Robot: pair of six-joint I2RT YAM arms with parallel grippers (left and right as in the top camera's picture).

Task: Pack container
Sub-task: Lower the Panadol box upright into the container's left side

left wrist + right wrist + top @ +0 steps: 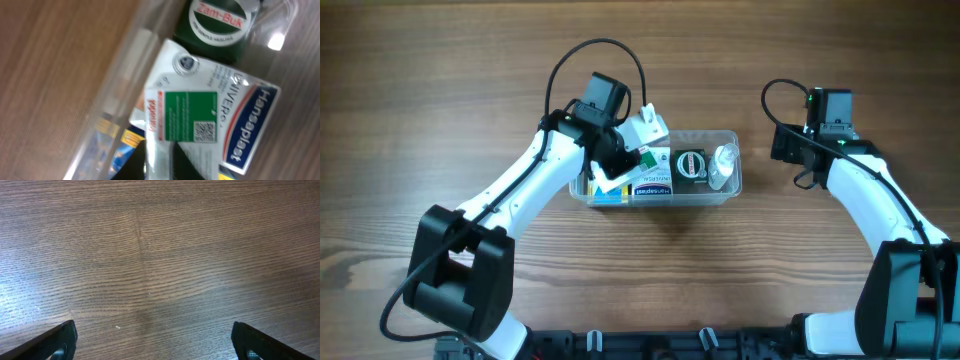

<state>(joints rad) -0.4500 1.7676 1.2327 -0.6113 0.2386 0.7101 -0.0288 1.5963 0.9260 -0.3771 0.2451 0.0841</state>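
- The container point(705, 199) sits mid-desk, its long axis running left to right between the two arms. It already holds several small packs, a green Zam-Buk tin point(219, 22) near the middle and a small clear bottle point(723, 166) at its right end.
- The left claw point(159, 162) is directly over the tub's left end, closed on a white box with a green label. The box's edge is pinched between the two dark fingers.
- The box lies slanted to the tub's near wall and reaches toward the tin. Whether it rests on the packs beneath cannot be told.
- As I judge it, the coming move is straight down and let go, with no sideways travel needed.
- The right claw point(152, 340) stands apart, off the tub's right end, spread wide and empty over bare desk point(150, 255).
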